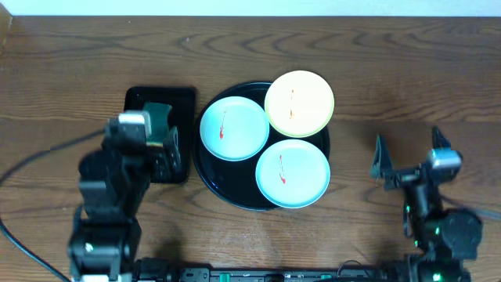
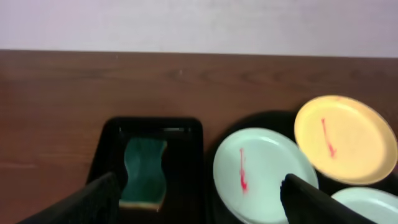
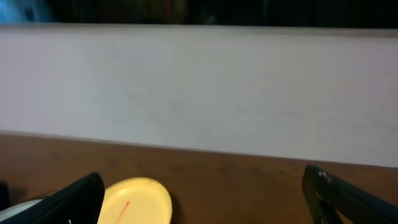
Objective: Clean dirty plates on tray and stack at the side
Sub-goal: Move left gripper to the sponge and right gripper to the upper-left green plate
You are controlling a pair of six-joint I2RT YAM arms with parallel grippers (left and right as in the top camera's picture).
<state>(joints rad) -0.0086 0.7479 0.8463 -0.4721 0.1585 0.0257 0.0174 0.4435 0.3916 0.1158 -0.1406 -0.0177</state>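
— Plates [image 1: 234,128]: where are they lying right now?
— All three are sitting on the round tray [image 1: 221,184], two pale blue and one yellow. Each is showing a red smear, so none is looking cleaned or stacked.
— So which step is going on?
— I'm judging it as the very start: going for the sponge [image 2: 144,171], which is lying in the small tray [image 2: 183,155] just beside the plates.
— And the grippers?
— The left gripper [image 2: 200,182] is hovering over the small tray, jaws spread wide and holding nothing. The right gripper [image 1: 407,147] is hanging well apart on the right, also gaping and empty.
— What is the next move calling for?
— I'm thinking the left one is needing to drop over the sponge and close on it.
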